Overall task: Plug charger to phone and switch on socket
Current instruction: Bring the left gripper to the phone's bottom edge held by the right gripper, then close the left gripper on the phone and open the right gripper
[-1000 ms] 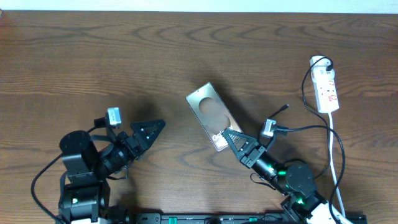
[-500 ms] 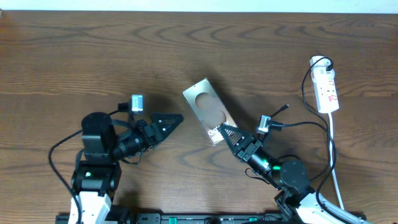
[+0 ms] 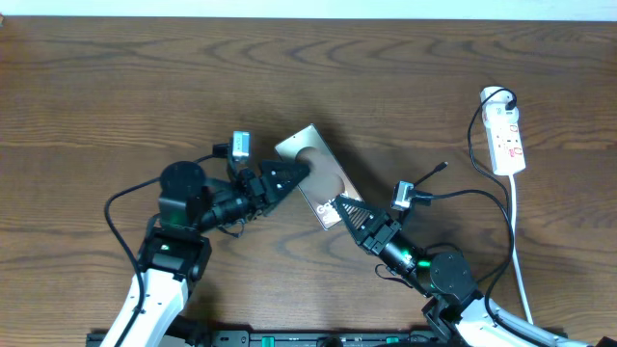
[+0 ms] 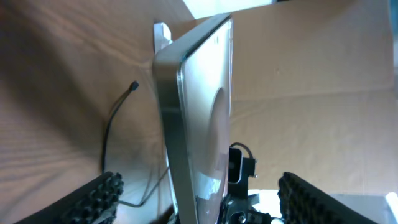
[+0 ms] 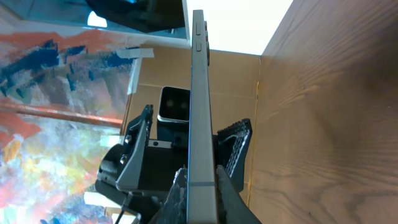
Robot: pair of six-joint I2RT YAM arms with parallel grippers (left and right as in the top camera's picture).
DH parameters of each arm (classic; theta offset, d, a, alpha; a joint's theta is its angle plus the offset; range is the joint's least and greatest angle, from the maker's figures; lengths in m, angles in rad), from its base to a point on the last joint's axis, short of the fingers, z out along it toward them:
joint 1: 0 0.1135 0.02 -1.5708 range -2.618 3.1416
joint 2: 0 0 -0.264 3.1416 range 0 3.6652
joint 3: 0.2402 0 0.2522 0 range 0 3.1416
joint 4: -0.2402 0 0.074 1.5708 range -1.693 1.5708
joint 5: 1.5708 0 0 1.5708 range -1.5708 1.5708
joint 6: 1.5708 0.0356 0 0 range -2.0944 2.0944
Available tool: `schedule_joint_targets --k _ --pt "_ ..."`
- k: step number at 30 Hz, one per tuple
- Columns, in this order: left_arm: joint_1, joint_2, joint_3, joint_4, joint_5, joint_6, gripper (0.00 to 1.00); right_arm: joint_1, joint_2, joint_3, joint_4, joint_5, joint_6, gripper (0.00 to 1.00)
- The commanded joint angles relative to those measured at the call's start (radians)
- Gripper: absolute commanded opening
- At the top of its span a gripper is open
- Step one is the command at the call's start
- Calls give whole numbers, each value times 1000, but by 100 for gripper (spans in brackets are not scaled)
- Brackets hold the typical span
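The bronze-grey phone (image 3: 310,170) is lifted at a slant over the table's middle. My right gripper (image 3: 339,209) is shut on its lower end; the right wrist view shows the phone's thin edge (image 5: 199,93) pinched between the fingers (image 5: 202,194). My left gripper (image 3: 292,175) is open at the phone's upper left part. In the left wrist view the phone (image 4: 193,124) stands between the spread fingers (image 4: 199,202), apart from both. The charger's black plug tip (image 3: 442,168) lies free on the table, also in the left wrist view (image 4: 134,84). The white socket (image 3: 507,135) lies far right.
The socket's thick white cord (image 3: 521,241) runs down the right side of the table. The thin black charger cable (image 3: 476,145) loops from the socket's top end towards the right arm. A white wall edge borders the far side of the wooden table (image 3: 145,87).
My left arm has swung right until its open fingers reach the phone. The right gripper has shifted the phone slightly left and kept hold of it.
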Motion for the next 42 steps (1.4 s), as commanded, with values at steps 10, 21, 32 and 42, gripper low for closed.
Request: schedule_joint_targets --k 10,21,32,42 --pt "-211 9 8 58 -346 -226 69 11 -2 27 -5 73 -5 1" --pt "-272 9 8 123 -441 -232 47 11 -2 27 -16 58 43 1" --pt "-272 9 8 201 -441 -231 22 11 -2 27 -16 14 106 1" --pt "-272 9 8 214 -410 -216 8 11 -2 27 -16 -58 201 4"
